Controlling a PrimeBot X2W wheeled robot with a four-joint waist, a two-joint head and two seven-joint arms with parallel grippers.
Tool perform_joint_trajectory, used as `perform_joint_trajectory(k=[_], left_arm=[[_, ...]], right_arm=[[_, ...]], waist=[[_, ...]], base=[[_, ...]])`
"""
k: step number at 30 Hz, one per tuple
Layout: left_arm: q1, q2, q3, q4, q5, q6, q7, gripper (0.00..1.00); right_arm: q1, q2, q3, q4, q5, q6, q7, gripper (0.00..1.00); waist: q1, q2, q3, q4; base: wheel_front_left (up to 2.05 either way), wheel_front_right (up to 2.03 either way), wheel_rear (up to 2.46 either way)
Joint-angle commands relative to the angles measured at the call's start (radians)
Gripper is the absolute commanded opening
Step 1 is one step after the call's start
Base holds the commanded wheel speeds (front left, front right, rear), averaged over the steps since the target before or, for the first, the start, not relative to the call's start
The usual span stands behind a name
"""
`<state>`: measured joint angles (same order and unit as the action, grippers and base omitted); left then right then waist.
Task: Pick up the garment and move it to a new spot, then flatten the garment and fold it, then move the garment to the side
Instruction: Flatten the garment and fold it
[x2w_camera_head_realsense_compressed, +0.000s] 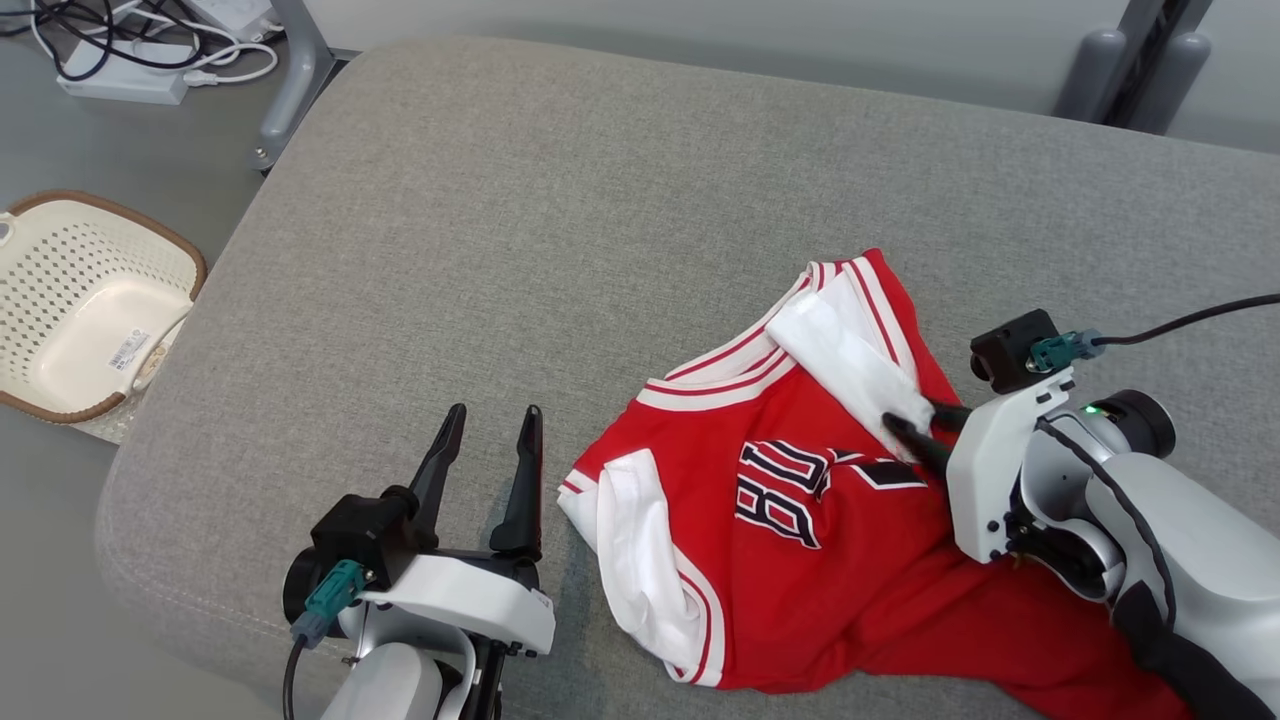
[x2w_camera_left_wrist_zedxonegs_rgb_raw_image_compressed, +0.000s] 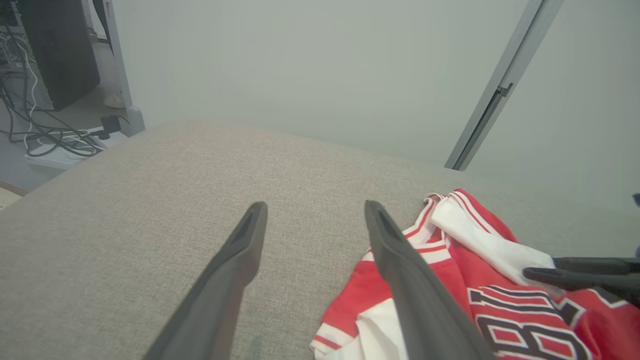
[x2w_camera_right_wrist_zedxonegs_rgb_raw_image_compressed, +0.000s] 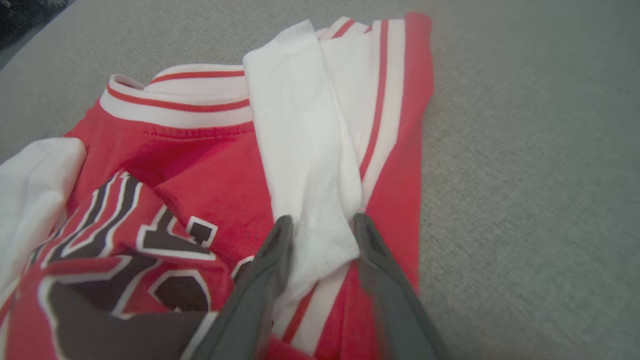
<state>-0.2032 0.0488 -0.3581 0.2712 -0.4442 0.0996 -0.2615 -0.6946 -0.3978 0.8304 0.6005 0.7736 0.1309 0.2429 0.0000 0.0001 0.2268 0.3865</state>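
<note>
The red garment (x2w_camera_head_realsense_compressed: 800, 580), at five o'clock in the head view, bears black block lettering (x2w_camera_head_realsense_compressed: 778, 490) edged in white. Folds hide most of it; one letter looks like a B. At nine o'clock, the basket (x2w_camera_head_realsense_compressed: 100, 205) carries a sticker (x2w_camera_head_realsense_compressed: 128, 350), too small to read.

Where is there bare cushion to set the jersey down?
Free: the cushion past the jersey up to the far edge, and the left stretch between the left gripper and the edge by the basket. Crowded: near right, where the jersey lies with the right gripper straddling its white sleeve.
</note>
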Motion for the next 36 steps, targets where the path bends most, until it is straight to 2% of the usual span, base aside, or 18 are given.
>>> perform_joint_trajectory(k=[1, 8, 11, 16, 22, 26, 30, 31, 32, 36], left_arm=[[-0.013, 0.004, 0.0, -0.002, -0.009, 0.006, -0.004, 1.0], [-0.004, 0.004, 0.002, 0.002, -0.011, 0.009, -0.004, 1.0], [-0.009, 0.004, -0.002, 0.001, -0.017, 0.011, -0.004, 1.0], [-0.033, 0.004, -0.021, -0.013, -0.027, 0.012, -0.004, 1.0], [-0.058, 0.004, -0.051, -0.02, -0.047, 0.007, -0.004, 1.0], [-0.069, 0.004, -0.063, -0.023, -0.058, 0.012, -0.004, 1.0], [-0.083, 0.004, -0.079, -0.029, -0.072, 0.015, -0.004, 1.0], [-0.086, 0.004, -0.083, -0.031, -0.075, 0.016, -0.004, 1.0], [-0.088, 0.004, -0.086, -0.032, -0.078, 0.017, -0.004, 1.0], [-0.097, 0.004, -0.085, -0.037, -0.082, 0.026, -0.004, 1.0]], right_arm=[[-0.014, -0.012, 0.011, 0.005, 0.006, 0.0, -0.002, 0.0], [-0.074, -0.053, 0.032, 0.001, 0.011, 0.0, -0.051, 0.0], [-0.129, -0.091, 0.028, -0.003, 0.0, 0.0, -0.054, 0.0], [-0.299, -0.19, 0.017, 0.01, -0.038, 0.0, -0.043, 0.0], [-0.498, -0.268, 0.022, 0.071, -0.108, 0.0, -0.066, 0.0], [-0.575, -0.284, 0.031, 0.13, -0.146, 0.0, -0.083, 0.0], [-0.628, -0.269, 0.035, 0.231, -0.159, 0.0, -0.087, 0.02], [-0.632, -0.261, 0.035, 0.256, -0.153, 0.0, -0.089, 0.48], [-0.629, -0.253, 0.035, 0.281, -0.142, 0.0, -0.08, 1.0], [-0.597, -0.226, 0.059, 0.332, -0.117, 0.0, -0.088, 1.0]], waist=[[0.0, -0.0001, 0.003, 0.003], [0.0, -0.0001, 0.0, -0.001], [0.0, -0.0001, 0.001, -0.007], [0.0, -0.0001, 0.028, -0.002], [0.0, -0.0001, 0.073, 0.028], [0.0, -0.0001, 0.098, 0.046], [0.0, -0.0001, 0.128, 0.069], [0.0, -0.0001, 0.134, 0.073], [0.0, -0.0001, 0.138, 0.075], [0.0, -0.0001, 0.146, 0.068]], base=[[0.0, 0.0, 0.0], [0.0, 0.0, 0.0], [0.0, 0.0, 0.0], [0.0, 0.0, 0.0], [0.0, 0.0, 0.0], [0.0, 0.0, 0.0], [0.0, 0.0, 0.0], [0.0, 0.0, 0.0], [0.0, 0.0, 0.0], [0.0, 0.0, 0.0]])
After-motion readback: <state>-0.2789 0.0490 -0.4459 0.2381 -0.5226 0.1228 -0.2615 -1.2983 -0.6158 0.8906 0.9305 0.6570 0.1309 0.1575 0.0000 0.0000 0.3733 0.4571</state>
